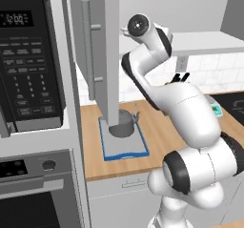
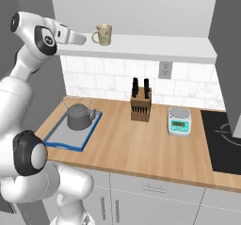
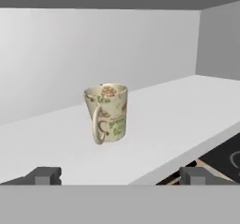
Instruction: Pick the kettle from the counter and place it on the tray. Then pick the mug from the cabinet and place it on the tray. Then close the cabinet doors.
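The gripper (image 3: 119,175) stands released, its two dark finger tips spread wide at the bottom of the hand view and grasping nothing, and it is levelled at the mug (image 3: 107,112) on the white shelf (image 3: 178,110) of the wall cabinet (image 2: 136,7). In the right base view the gripper (image 2: 81,39) sits just left of the mug (image 2: 103,34), near it but apart, at shelf height. The mug stands upright toward the left end of the shelf, with its handle (image 3: 97,126) turned to the near side, facing the hand. It looks like a small glazed ceramic piece: light, stiff, probably slick on the outside, and liable to chip or tip if knocked on the shelf edge. I judge the best hold to be across the body below the rim, one finger on each side wall, with the handle left in the gap between them; pinching the thin handle loop itself would seem less secure. Below, the kettle (image 2: 78,116) already rests on the blue-rimmed tray (image 2: 53,138) at the left of the wooden counter (image 2: 141,144), leaving bare tray on its near side for the mug. Farther right stand a knife block (image 2: 141,104) and a small kitchen scale (image 2: 179,121). An open cabinet door (image 1: 93,46) hangs at the left.
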